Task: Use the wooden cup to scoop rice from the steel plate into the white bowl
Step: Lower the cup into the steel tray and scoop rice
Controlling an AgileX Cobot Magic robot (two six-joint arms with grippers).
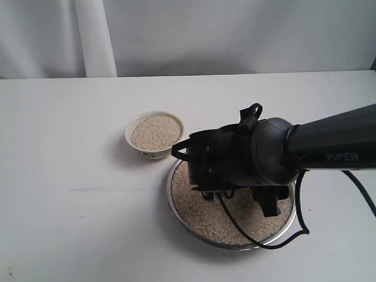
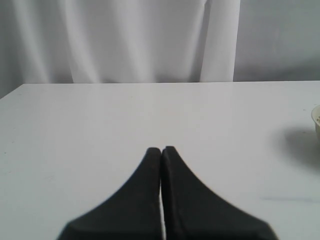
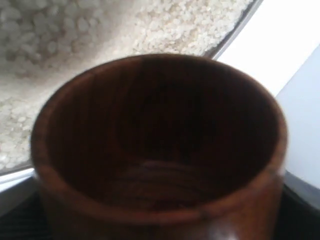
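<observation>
The wooden cup (image 3: pixel 160 150) fills the right wrist view, held mouth-up, its dark inside empty. It hangs just above the rice (image 3: pixel 75 40) near the steel plate's rim (image 3: pixel 235 35). My right gripper (image 1: pixel 204 183) is shut on the cup, and its fingers are in view at both sides of it. In the exterior view the black right arm (image 1: pixel 264 155) covers the cup and much of the steel plate (image 1: pixel 235 245), where rice (image 1: pixel 205 218) lies heaped. The white bowl (image 1: pixel 155 134) stands just left of the plate, filled with rice. My left gripper (image 2: pixel 161 149) is shut and holds nothing, over bare table.
A white curtain (image 1: pixel 94 35) hangs behind the white table (image 1: pixel 70 194). The bowl's rim (image 2: pixel 316 119) and its shadow show at the edge of the left wrist view. A black cable (image 1: pixel 302 217) loops from the right arm over the plate's right rim.
</observation>
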